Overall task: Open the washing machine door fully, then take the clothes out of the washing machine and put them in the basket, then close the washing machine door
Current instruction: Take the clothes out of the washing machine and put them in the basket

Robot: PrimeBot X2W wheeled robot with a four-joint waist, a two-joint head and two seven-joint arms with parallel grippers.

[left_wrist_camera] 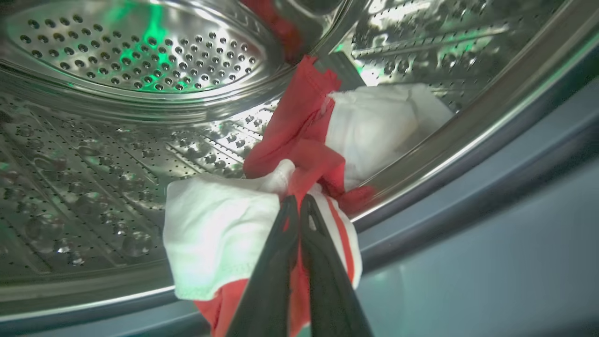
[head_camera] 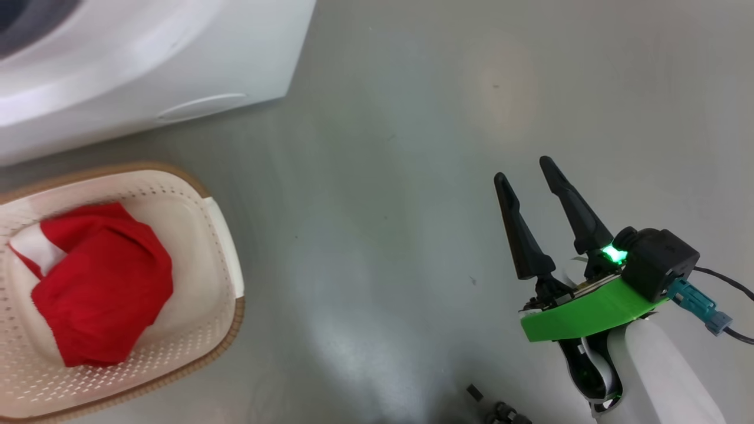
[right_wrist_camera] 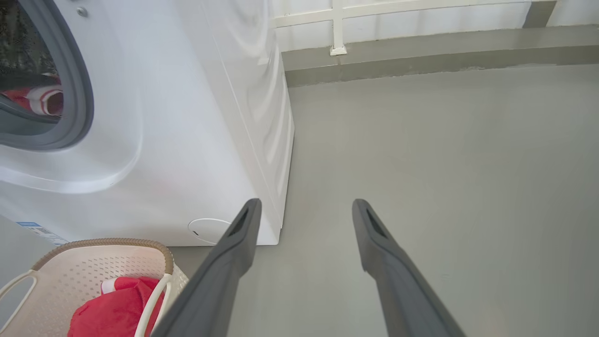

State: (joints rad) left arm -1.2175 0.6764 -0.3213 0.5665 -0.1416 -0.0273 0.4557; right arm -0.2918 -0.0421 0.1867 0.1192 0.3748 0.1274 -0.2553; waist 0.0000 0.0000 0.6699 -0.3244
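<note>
Left gripper (left_wrist_camera: 298, 200) clamped on red-and-white clothes (left_wrist_camera: 299, 135), garment strung lengthwise up into washing machine (left_wrist_camera: 131, 61), right gripper (head_camera: 523, 168) spread, empty

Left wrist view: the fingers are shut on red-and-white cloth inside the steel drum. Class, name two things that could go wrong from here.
1. The left gripper pinches only a fold of the red and white fabric clothes; the bunch might slip free when lifted.
2. Cloth lying deeper in the drum could drag over the steel drum lip and grey-blue rubber gasket, then snag or drop short of the cream perforated basket.
</note>
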